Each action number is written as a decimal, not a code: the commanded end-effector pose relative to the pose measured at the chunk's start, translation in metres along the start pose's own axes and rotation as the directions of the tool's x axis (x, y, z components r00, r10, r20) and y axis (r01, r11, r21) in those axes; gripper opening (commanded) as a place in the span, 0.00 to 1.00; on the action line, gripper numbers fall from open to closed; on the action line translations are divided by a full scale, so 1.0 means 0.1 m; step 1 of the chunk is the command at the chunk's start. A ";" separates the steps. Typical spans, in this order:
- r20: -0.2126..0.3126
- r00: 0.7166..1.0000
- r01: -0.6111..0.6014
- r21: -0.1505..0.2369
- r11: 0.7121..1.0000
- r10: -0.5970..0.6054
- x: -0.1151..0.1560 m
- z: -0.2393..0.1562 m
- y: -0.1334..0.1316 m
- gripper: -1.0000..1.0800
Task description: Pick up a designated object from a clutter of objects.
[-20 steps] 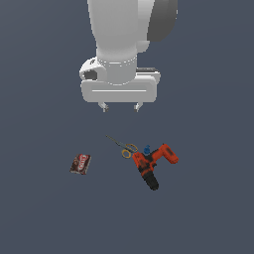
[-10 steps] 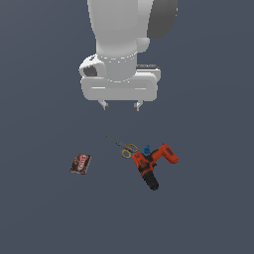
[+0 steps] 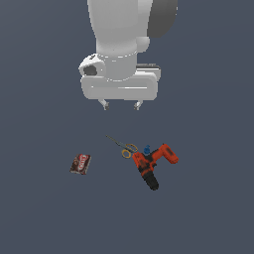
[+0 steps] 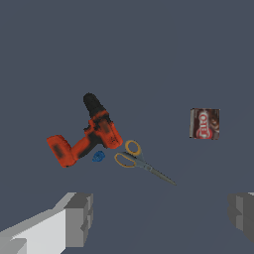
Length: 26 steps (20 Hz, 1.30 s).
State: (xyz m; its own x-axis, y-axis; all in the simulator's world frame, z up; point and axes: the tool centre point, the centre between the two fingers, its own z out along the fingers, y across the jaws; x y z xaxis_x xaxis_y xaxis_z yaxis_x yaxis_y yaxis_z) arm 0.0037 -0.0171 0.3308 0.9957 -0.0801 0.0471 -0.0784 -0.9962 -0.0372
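The scissors (image 3: 124, 147) (image 4: 139, 161) lie flat on the grey floor, yellow-orange loop handles touching or nearly touching the drill, thin grey blades pointing away from it. My gripper (image 3: 120, 105) (image 4: 158, 218) hangs open well above them, nothing between its fingers (image 4: 79, 218). In the exterior view it is above the scissors and slightly toward the exterior view's left of the handles. The rest of the clutter of objects sits around the scissors: the orange-red and black drill (image 3: 153, 163) (image 4: 87, 136), a tiny blue item (image 3: 147, 149) (image 4: 98, 157) and a dark red packet (image 3: 81, 163) (image 4: 204, 124).
The drill lies right beside the scissor handles, on the exterior view's right. The blue item sits between drill grip and handles. The dark red packet lies apart, on the exterior view's left. The white arm body (image 3: 124, 44) fills the upper part of the exterior view.
The gripper has stayed essentially in the same place, only turning slightly. The objects on the floor have not moved.
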 end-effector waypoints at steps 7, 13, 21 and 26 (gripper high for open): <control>0.004 0.998 0.056 -0.006 0.998 -0.056 0.00 0.22 0.03 0.96; 0.011 0.989 0.147 -0.014 0.989 -0.147 -0.01 0.58 0.08 0.96; 0.029 0.943 0.332 -0.022 0.943 -0.331 -0.13 1.27 0.17 0.96; 0.042 0.891 0.453 -0.020 0.891 -0.452 -0.27 1.72 0.23 0.96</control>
State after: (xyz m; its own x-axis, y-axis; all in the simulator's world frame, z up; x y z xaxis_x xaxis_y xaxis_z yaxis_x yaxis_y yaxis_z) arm -0.0120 -0.0312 0.1708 0.9397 0.3416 0.0196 0.3415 -0.9399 0.0069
